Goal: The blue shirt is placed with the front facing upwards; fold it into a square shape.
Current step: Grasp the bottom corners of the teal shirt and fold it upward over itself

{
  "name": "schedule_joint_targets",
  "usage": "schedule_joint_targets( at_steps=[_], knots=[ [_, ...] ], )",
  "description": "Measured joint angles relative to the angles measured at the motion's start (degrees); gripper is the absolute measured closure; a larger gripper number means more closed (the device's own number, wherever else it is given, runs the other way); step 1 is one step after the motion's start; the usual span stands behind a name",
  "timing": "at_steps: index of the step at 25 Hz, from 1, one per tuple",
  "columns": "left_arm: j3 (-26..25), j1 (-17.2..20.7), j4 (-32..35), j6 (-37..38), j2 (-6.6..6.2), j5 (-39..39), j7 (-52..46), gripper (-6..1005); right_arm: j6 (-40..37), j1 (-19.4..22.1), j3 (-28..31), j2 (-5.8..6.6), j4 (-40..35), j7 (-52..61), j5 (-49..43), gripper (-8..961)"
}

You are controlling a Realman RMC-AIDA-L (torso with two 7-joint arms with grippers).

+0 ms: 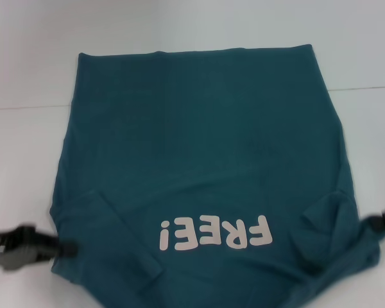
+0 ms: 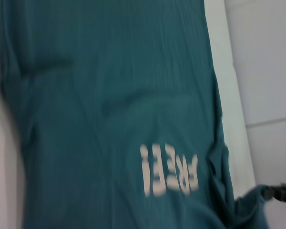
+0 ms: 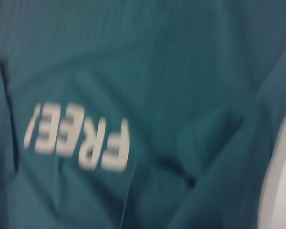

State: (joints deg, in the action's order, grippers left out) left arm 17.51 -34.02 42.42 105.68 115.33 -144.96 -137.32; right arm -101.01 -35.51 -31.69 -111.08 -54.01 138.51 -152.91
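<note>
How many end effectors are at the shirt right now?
2. The left end effector is at the shirt's left edge; the right end effector is at its right edge.

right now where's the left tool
In the head view, the left tool sits low on the robot's left, at the blue shirt's near left edge.

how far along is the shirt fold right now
Early. Done: the blue shirt lies front up on the table, its sleeves seemingly turned in over the body. In hand: the left gripper and right gripper sit at its near side edges beside the FREE! print. Left: folding it into a square.
</note>
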Motion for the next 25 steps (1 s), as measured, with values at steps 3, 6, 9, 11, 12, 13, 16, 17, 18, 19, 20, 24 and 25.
schedule_joint_targets(
  at_steps=[3, 6, 9, 11, 12, 13, 16, 17, 18, 19, 20, 24, 25],
  knots=[
    [0.2, -3.5, -1.8, -4.8, -0.57, 0.0, -2.4, 964, 2.3, -1.4, 1.0, 0.72, 0.0, 1.5, 2.3, 899],
    [0.4, -6.6, -3.4, -9.9, -1.3, 0.0, -4.3, 964, 4.9, -2.5, 1.3, 1.6, 0.2, 3.3, 4.8, 899],
    [0.6, -8.9, -3.9, -13.9, -1.71, 0.0, -5.4, 964, 8.4, -3.2, 1.4, 1.83, 0.0, 5.6, 5.4, 899],
    [0.9, -10.1, -4.0, -16.8, -1.8, 0.0, -6.2, 964, 10.9, -3.5, 1.2, 1.83, 0.0, 6.6, 5.4, 899],
    [1.1, -10.7, -4.0, -19.0, -1.77, 0.0, -6.7, 964, 12.2, -3.7, 1.1, 1.8, 0.2, 7.1, 5.4, 899],
    [1.2, -11.1, -4.0, -20.7, -1.64, 0.0, -7.0, 964, 13.7, -3.9, 0.8, 1.57, 0.4, 7.2, 5.4, 900],
    [1.3, -11.8, -4.8, -27.8, -0.35, 2.2, -7.0, 964, 17.5, -4.4, -0.4, 0.73, 1.2, 6.8, 5.4, 900],
    [1.8, -11.8, -5.5, -30.1, 0.05, 3.6, -6.7, 964, 18.7, -4.5, -1.1, 0.43, 1.6, 6.7, 5.4, 899],
    [2.5, -11.8, -6.3, -31.7, 0.36, 4.7, -6.4, 964, 19.9, -4.6, -1.8, 0.2, 2.1, 6.6, 5.4, 899],
    [3.3, -11.9, -7.1, -33.4, 0.59, 5.6, -6.2, 964, 21.5, -4.7, -2.6, -0.11, 2.6, 6.6, 5.4, 899],
    [3.9, -12.0, -7.7, -34.9, 0.77, 6.2, -6.1, 964, 23.0, -4.9, -3.3, -0.42, 3.1, 6.6, 5.4, 899],
    [6.0, -13.2, -9.7, -40.7, 1.32, 7.2, -6.0, 964, 29.5, -5.4, -6.0, -1.44, 5.0, 6.6, 5.2, 899],
    [6.0, -13.2, -9.7, -40.7, 1.32, 7.2, -6.0, 964, 31.5, -5.5, -6.8, -1.65, 5.7, 6.6, 5.2, 899]
  ],
)
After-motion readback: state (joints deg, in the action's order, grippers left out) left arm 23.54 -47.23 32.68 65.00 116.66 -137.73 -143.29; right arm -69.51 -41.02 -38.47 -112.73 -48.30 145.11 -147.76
